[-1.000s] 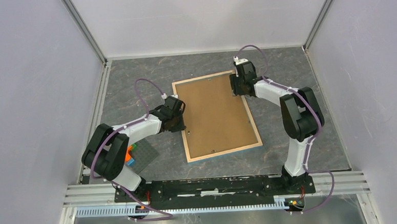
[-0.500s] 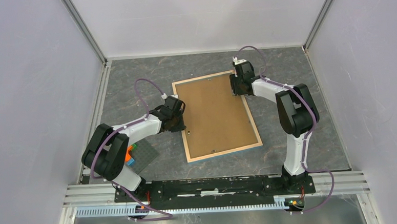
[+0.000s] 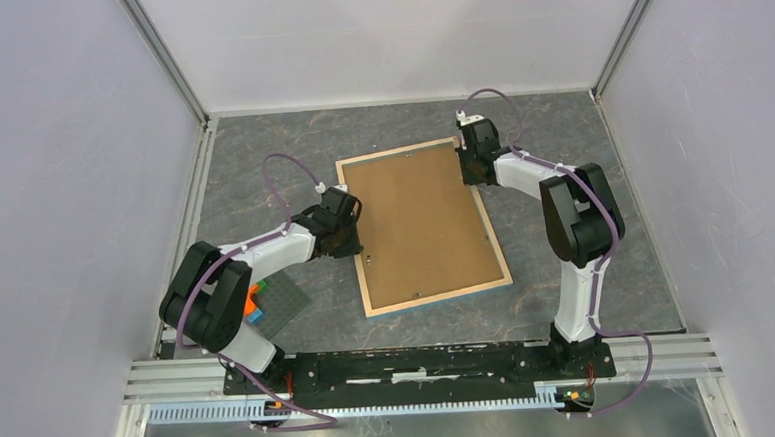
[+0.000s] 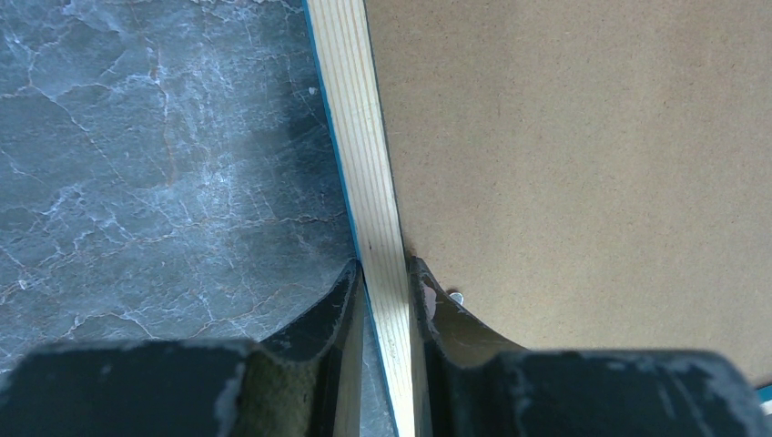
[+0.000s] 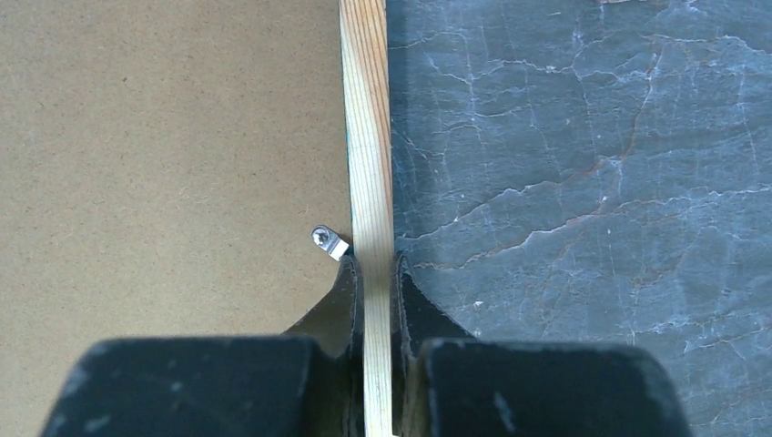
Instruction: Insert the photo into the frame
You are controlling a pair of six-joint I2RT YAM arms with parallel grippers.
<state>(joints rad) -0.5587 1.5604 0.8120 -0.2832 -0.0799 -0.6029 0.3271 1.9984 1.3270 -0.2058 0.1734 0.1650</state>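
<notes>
so the table top is this dark grey marble-look sheet with pale veins all over it, boxed in by plain white walls on three sides. lying flat on it, turned a bit off square, is a brown backing board, speckly and bare. a little silver turn clip with a screw sits on the board right by its edge. down at the near left there's a dark grey baseplate with an orange block and a blue block at its left side, both partly hidden. aluminium rails run along the near edge
</notes>
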